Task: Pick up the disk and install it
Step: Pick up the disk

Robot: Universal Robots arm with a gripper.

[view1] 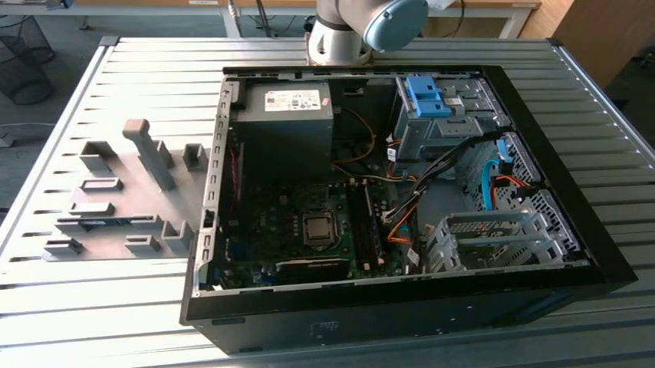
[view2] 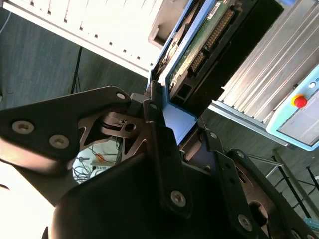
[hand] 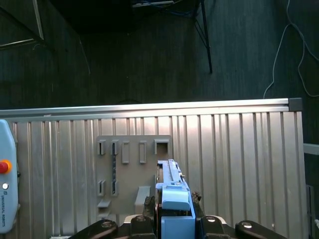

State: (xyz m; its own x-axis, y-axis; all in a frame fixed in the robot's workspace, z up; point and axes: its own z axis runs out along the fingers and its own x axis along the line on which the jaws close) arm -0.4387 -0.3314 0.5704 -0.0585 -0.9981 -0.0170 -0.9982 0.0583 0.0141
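Between the fingers of the claw (hand: 175, 215): the disk (hand: 172, 186), blue bracket edge-on, clamped fast, held aloft over the grey fixture plate (hand: 132, 174) on the ribbed metal counter (hand: 239, 159). Open computer case (view1: 409, 192) lies beside that plate.

1 disk (hand: 174, 204), 1 open computer case (view1: 409, 316), 1 grey fixture plate (view1: 143, 205).

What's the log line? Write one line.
jaws: shut on disk | disk: held off table | computer case: open, disk not installed
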